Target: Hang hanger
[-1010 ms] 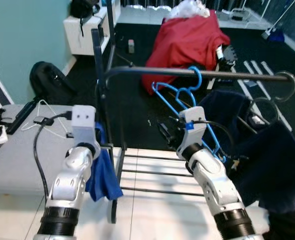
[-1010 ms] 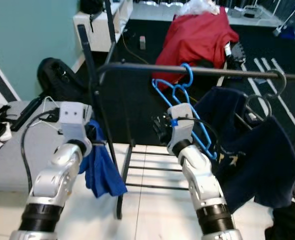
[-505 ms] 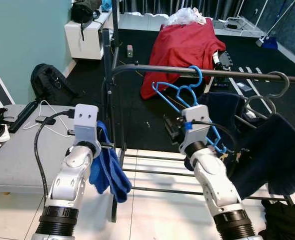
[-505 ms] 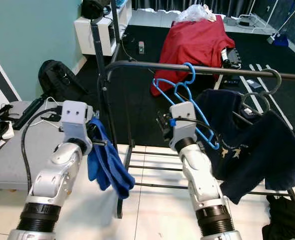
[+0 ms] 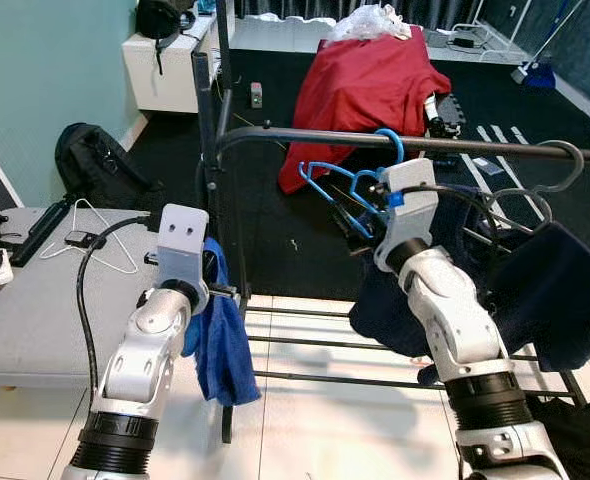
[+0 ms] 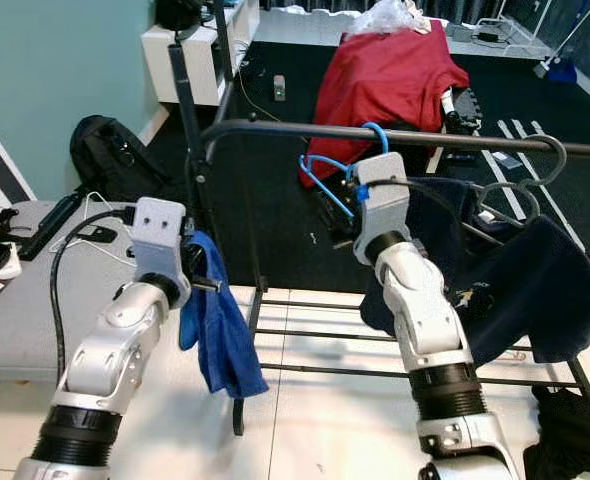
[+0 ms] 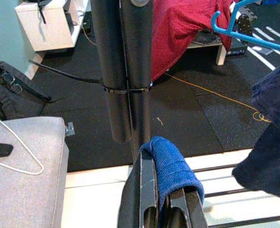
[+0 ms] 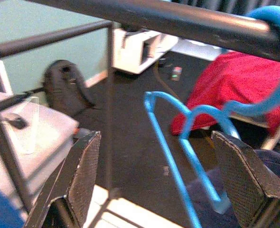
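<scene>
Nearest, the left silver arm rises bent at the elbow from the lower left, its wrist pointing up and forward. The left gripper has its two black fingers pinched together on a folded royal-blue cloth, which drapes down from the fingers beside the upright black metal post of the clothes rack. In the left wrist view the cloth wraps over one fingertip just in front of that post.

The right silver arm reaches up and forward, forearm steep, so that the right gripper sits just under the black horizontal metal rail. Its textured fingers stand wide apart with nothing between the pads; the blue hanger shows in the gap, further off.

One bright blue plastic hanger can be made out, hooked over the rail just beside the right wrist, its frame slanting down towards the left. A dark navy garment hangs from a grey metal hook hanger further right on the same rail.

To the left, a grey padded bench carries one white wire hanger and some cables. Beyond lie a black backpack on the dark floor, a red cloth draped over a heap, and a white cabinet.
</scene>
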